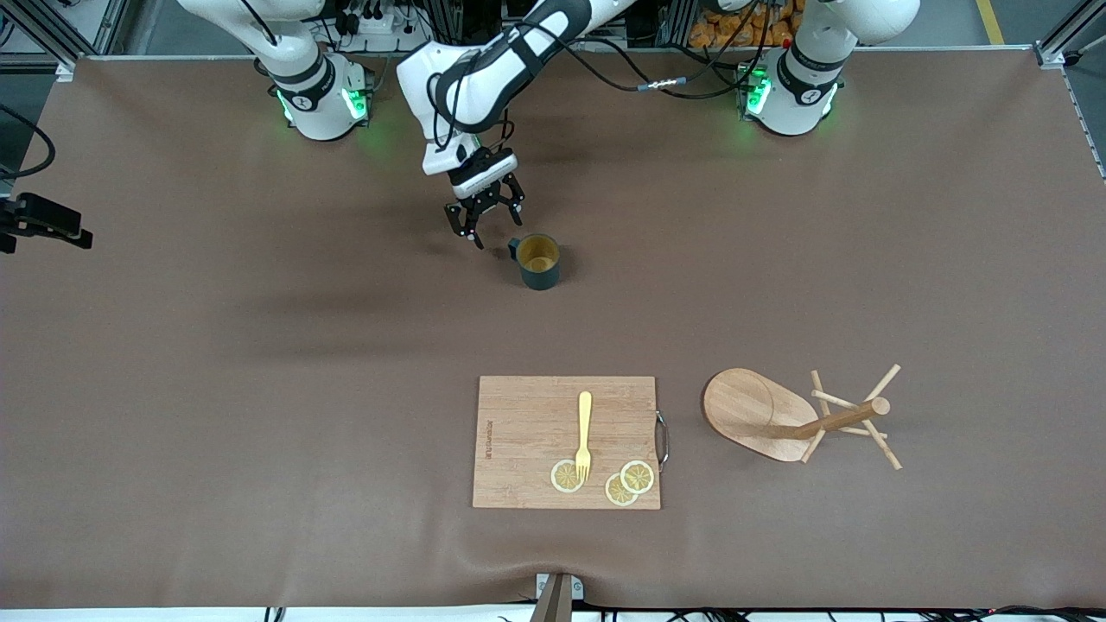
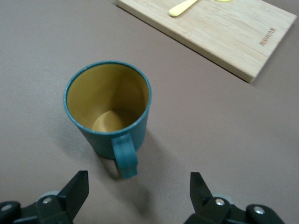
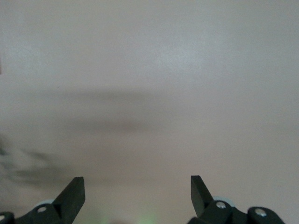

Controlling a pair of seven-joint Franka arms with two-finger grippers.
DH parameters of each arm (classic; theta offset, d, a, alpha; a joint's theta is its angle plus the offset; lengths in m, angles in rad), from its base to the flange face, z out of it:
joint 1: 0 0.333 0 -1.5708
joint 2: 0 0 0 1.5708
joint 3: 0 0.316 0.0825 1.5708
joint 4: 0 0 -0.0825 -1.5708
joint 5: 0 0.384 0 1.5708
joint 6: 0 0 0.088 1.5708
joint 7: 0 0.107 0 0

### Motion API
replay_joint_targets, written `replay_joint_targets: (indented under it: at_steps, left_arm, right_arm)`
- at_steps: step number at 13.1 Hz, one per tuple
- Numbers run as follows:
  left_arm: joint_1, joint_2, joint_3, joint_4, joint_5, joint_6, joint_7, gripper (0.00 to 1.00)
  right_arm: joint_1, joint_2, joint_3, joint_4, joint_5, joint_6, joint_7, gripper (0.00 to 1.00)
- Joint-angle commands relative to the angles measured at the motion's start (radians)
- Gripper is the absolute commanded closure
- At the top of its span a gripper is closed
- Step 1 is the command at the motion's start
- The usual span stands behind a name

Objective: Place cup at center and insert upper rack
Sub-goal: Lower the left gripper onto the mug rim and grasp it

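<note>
The dark teal cup (image 1: pixel 540 262) with a mustard-yellow inside stands upright on the brown table, farther from the front camera than the cutting board. Its handle (image 2: pixel 125 158) points toward my left gripper (image 1: pixel 492 223), which hangs open just beside it with nothing between the fingers. In the left wrist view the cup (image 2: pixel 107 93) sits just ahead of the left gripper (image 2: pixel 139 179). The upper rack (image 1: pixel 778 419), a light wooden mug tree, lies tipped on its side toward the left arm's end. My right gripper (image 3: pixel 138 184) is open over bare table.
A bamboo cutting board (image 1: pixel 527 432) lies nearer the front camera, carrying a yellow fork (image 1: pixel 585 432) and three lemon slices (image 1: pixel 638 476). The board's corner (image 2: pixel 243 42) also shows in the left wrist view. The rack lies beside the board.
</note>
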Motion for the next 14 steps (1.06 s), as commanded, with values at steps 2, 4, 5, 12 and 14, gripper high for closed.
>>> replay_joint_targets:
  at_steps: [2, 4, 5, 12, 14]
  left_arm:
    - [0.025, 0.032, 0.006, 0.03, -0.058, 0.006, -0.036, 0.05]
    - [0.028, 0.04, 0.006, 0.03, -0.062, 0.009, -0.037, 0.05]
    - [0.042, 0.046, 0.006, 0.03, -0.063, 0.018, -0.04, 0.05]
    - [0.07, 0.06, 0.007, 0.03, -0.137, 0.077, -0.09, 0.15]
    - [0.083, 0.068, 0.007, 0.03, -0.17, 0.081, -0.088, 0.18]
  right_arm:
    - [-0.013, -0.035, 0.012, -0.019, 0.004, -0.008, -0.009, 0.0]
    - [-0.013, -0.035, 0.012, -0.021, 0.004, -0.01, -0.009, 0.0]
    - [-0.013, -0.035, 0.012, -0.021, 0.004, -0.018, -0.009, 0.0]
    - [-0.007, -0.044, 0.016, 0.018, 0.007, -0.025, -0.007, 0.0]
    - [-0.005, -0.044, 0.016, 0.018, 0.007, -0.024, -0.01, 0.0]
